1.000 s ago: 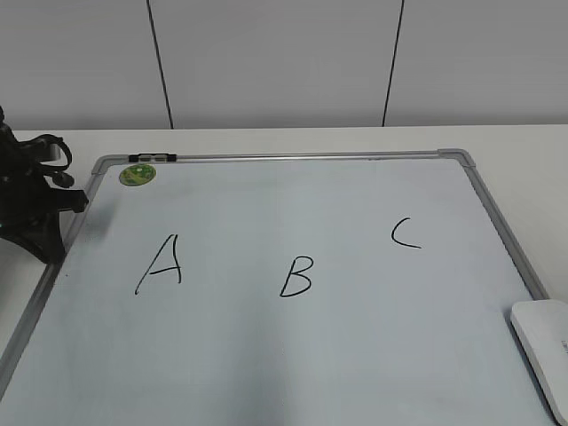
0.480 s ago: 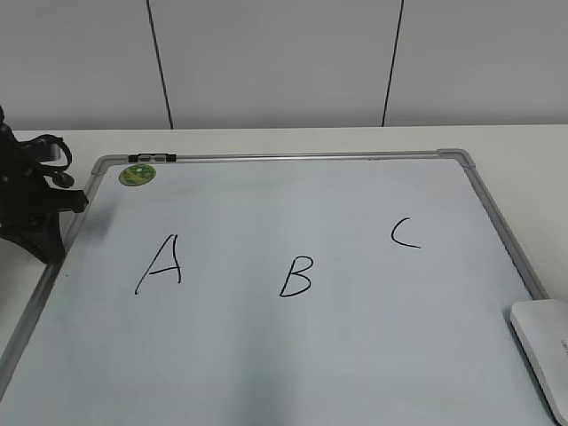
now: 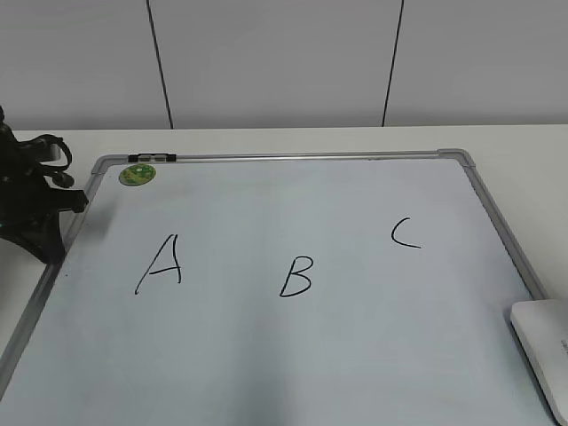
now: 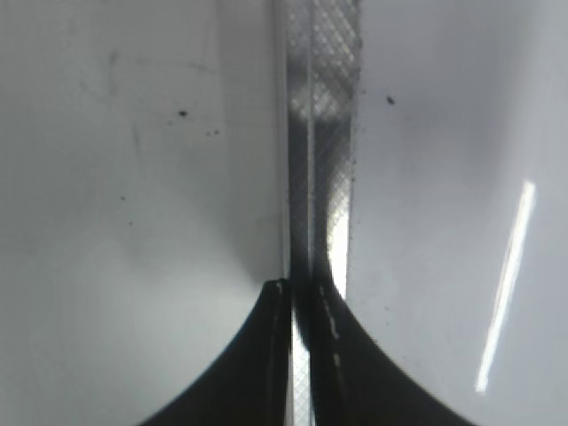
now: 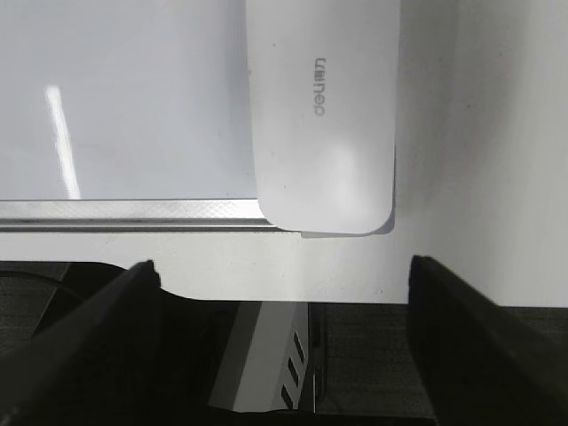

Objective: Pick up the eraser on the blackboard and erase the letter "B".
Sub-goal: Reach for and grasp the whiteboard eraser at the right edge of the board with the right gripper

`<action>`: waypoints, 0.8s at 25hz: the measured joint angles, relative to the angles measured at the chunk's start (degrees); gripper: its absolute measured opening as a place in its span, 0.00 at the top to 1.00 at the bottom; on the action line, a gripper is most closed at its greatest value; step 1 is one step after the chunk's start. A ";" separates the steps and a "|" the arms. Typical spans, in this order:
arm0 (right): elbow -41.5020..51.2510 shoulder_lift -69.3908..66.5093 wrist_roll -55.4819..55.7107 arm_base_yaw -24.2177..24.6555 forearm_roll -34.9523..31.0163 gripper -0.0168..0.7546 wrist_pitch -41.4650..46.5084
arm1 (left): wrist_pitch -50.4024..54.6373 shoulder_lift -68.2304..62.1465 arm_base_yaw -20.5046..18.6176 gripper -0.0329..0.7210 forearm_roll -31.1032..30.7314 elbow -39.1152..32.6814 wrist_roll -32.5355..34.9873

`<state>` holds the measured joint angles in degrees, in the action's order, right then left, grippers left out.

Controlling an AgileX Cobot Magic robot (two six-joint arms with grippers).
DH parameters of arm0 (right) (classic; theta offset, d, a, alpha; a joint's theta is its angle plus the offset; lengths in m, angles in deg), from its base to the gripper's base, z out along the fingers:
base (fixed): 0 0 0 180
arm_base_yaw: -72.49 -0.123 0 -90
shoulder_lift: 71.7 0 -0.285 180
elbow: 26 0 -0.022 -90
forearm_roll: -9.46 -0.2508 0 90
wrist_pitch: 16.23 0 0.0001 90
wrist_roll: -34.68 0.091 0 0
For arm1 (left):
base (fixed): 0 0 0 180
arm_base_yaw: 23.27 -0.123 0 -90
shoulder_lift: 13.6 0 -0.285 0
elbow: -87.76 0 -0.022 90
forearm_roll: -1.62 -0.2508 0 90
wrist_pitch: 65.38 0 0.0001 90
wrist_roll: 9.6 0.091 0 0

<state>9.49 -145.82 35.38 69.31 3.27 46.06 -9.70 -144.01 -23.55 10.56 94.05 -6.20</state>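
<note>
The blackboard [image 3: 293, 364] lies flat on the white table, with black letters on it. The letter "B" [image 3: 296, 277] sits near its middle. The eraser [image 3: 543, 351] lies at the board's right edge near the front. In the right wrist view the eraser [image 5: 324, 115] overlaps the board's frame [image 5: 124, 213]. My right gripper [image 5: 284, 264] is open and empty, its jaws wide apart just short of the eraser; it is out of the exterior view. My left gripper [image 4: 297, 288] is shut and empty over the board's left frame [image 4: 324, 133], at the far left of the exterior view [image 3: 75, 202].
A black "A" [image 3: 161, 264] is left of the "B" and a black "C" [image 3: 405, 232] is to its right. A round green magnet [image 3: 137, 175] sits at the board's back left corner. A grey slotted box [image 5: 266, 364] shows below the table's front edge.
</note>
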 joint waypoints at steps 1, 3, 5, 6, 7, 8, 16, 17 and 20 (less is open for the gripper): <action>0.00 -1.63 0.00 0.00 -0.14 0.14 -0.68 | 0.00 0.00 0.00 0.92 0.00 0.00 0.00; 0.00 -4.03 0.00 0.00 -0.28 0.14 -1.94 | 0.00 0.00 0.00 0.92 0.00 0.00 0.00; 0.00 -6.22 0.00 0.00 -0.28 0.14 -3.58 | 0.00 0.00 0.00 0.92 0.00 0.00 0.00; 0.00 -7.12 -0.08 0.00 -0.28 0.14 -4.35 | 0.00 0.00 0.00 0.92 0.00 0.00 0.00; 0.00 -8.32 -0.08 0.00 -0.06 0.14 -5.13 | 0.00 0.00 0.00 0.92 0.00 0.00 0.00; -0.09 -9.37 -0.08 0.00 0.05 0.14 -5.84 | 0.00 0.00 0.00 0.92 0.00 0.00 0.00; -0.30 -15.60 -0.08 0.00 0.26 0.14 -8.06 | 0.00 0.00 0.00 0.91 0.00 0.00 0.00; -0.30 -16.14 -0.08 0.00 0.26 0.14 -8.55 | 0.00 0.00 0.00 0.91 0.00 0.00 0.00; -0.80 -17.45 -0.08 0.00 0.49 0.14 -9.35 | 0.00 0.00 0.00 0.91 0.00 0.00 0.00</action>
<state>8.69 -163.27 35.30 69.31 3.75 36.71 -9.70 -144.01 -23.55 10.56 94.05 -6.20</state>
